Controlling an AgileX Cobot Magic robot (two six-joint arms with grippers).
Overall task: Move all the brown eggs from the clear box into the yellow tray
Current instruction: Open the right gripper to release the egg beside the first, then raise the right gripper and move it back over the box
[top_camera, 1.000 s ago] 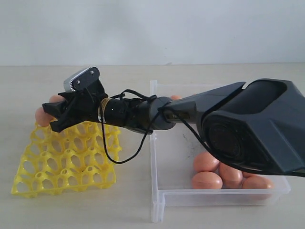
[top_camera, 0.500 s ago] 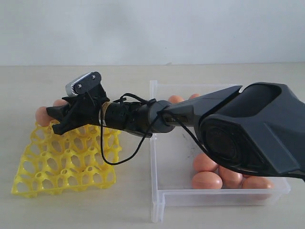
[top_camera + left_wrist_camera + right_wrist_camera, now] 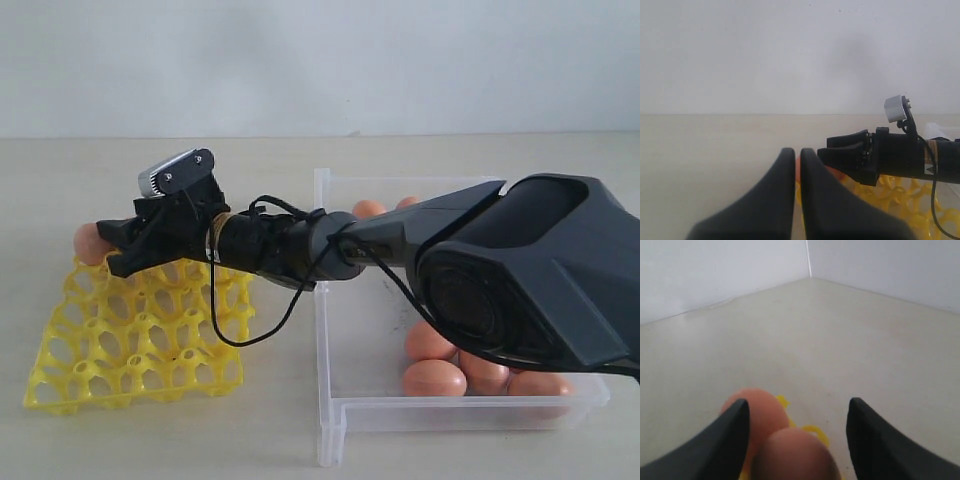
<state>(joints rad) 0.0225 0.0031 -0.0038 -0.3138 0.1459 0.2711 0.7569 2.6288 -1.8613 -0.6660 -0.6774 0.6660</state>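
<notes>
**Brown eggs** point(image 3: 433, 378): at least four lie touching one another in the near right corner of the clear box point(image 3: 335, 330). Two more show at its far wall, partly behind the arm. One further egg point(image 3: 87, 241) sits at the far left corner of the yellow tray point(image 3: 140, 340). The right wrist view shows a second egg point(image 3: 795, 455) just beside it, over the yellow lattice.

**Yellow tray:** on the table point(image 3: 270, 440), just left of the box and apart from it.

**Right gripper** point(image 3: 112, 247): reaches across the middle to hang over the tray's far left corner. Its fingers point(image 3: 735, 432) are about half open, with the nearer egg between them (whether either finger touches an egg cannot be told). A black cable point(image 3: 245, 335) loops below the wrist.

**Left gripper** point(image 3: 793, 160): fingers together, only a sliver of orange showing between them. It sits high over the table and faces the right gripper.
</notes>
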